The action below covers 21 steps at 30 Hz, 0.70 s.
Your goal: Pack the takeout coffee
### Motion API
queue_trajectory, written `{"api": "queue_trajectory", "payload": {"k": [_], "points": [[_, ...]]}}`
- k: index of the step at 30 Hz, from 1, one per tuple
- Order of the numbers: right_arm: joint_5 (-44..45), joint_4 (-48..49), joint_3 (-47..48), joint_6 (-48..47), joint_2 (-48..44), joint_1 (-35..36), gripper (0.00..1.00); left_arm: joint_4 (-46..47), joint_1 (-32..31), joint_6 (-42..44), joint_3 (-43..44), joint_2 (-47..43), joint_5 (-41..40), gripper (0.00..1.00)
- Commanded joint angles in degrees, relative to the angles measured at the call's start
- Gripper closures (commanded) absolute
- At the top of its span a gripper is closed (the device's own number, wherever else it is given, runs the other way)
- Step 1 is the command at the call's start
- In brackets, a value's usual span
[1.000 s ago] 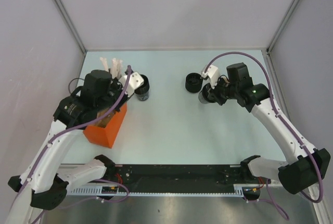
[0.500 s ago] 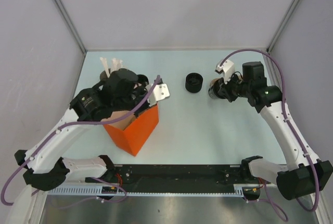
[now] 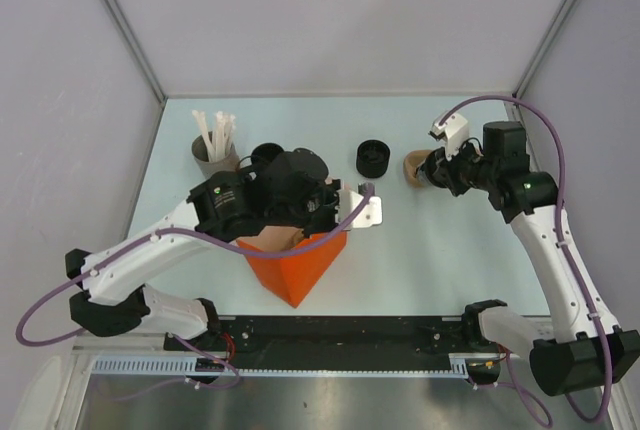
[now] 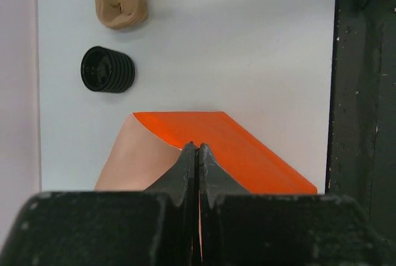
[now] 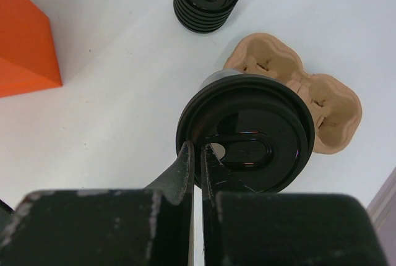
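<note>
One carrier (image 5: 328,108) beside coffee (image 5: 247,133), perhaps touching

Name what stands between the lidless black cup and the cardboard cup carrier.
The stack of black lids stands between the lidless black cup and the cardboard cup carrier, touching neither; the top view shows it.

Bright, even overhead light; shadows soft & short, e.g. beside orange bag (image 3: 297,272). Table (image 3: 420,250) pale, slightly washed out. Glare streak on metal strip (image 3: 330,400) at btm of top view. Takeout coffee lid (image 5: 272,124) shows small glossy highlights. Wrist views: left gripper (image 4: 196,151) & right gripper (image 5: 198,151) soft near lens, bkgd sharp.
</note>
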Motion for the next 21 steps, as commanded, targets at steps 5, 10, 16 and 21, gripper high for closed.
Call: {"api": "queue_trajectory", "payload": {"k": [5,10,16,21], "points": [[3.52,-1.32,1.93,1.79,-2.58,-0.83,1.0,3.13,-3.82,1.18,3.43,2.13,-1.25,0.62],[3.18,-1.84,4.12,3.82,-2.32,-0.92,1.0,3.84,-3.83,0.74,4.84,1.16,-2.65,0.19],[0.46,-4.04,10.8,4.7,-0.74,-0.84,1.0,5.15,-0.24,-0.4,6.95,-2.78,-6.26,0.0],[-4.1,-7.37,20.53,4.87,2.95,-0.75,1.0,8.84,11.63,-3.21,4.33,-9.37,-4.32,0.0]]}}
